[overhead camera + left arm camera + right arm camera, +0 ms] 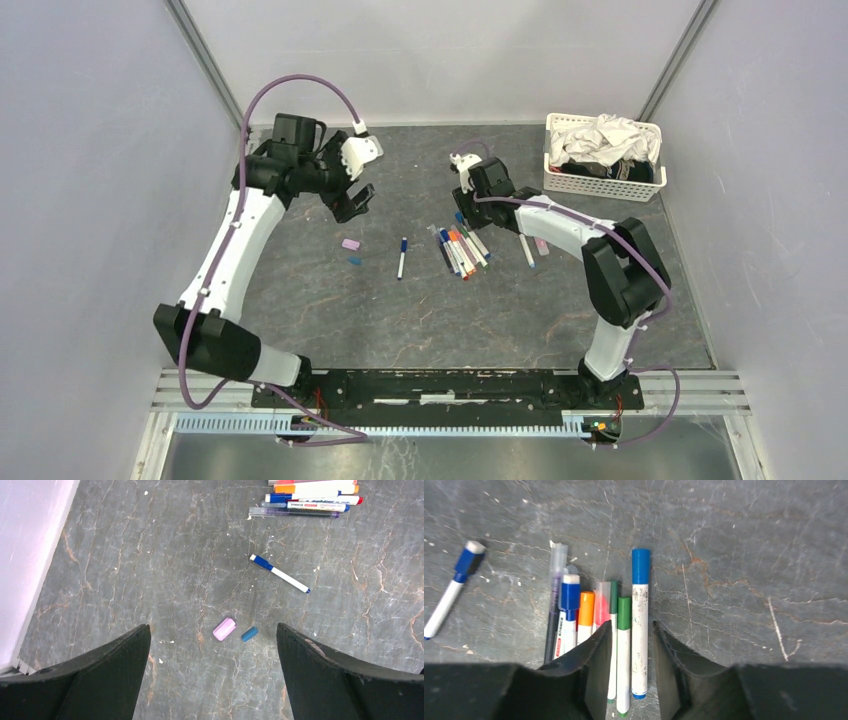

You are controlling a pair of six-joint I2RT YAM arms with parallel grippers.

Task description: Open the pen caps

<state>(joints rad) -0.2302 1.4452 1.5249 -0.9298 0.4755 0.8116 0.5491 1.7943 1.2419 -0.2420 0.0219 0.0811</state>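
The left gripper hangs over the left part of the dark table, and its two fingers stand wide apart with nothing between them. On the table below it lie two loose pen caps: a lilac cap and, just in front of it, a smaller blue cap. They are near each other but do not touch.

A little more to the right lies a single pen, apart from the others, with a white barrel and a blue part at one end.

In the middle of the table is the group of pens, lying side by side and touching one another. In the right wrist view they still carry their caps: a blue cap, an orange cap, a green cap and a longer blue cap on the rightmost pen. At the left edge of the group is a thin pen with a clear cap.

The right gripper is low over this group. Its fingers are a little open and stand on both sides of the green pens and the blue-capped pen. I cannot tell if they touch them.

To the right of the group lies one more pen with a lilac cap just beside it. In the far right corner stands a white basket with cloth inside
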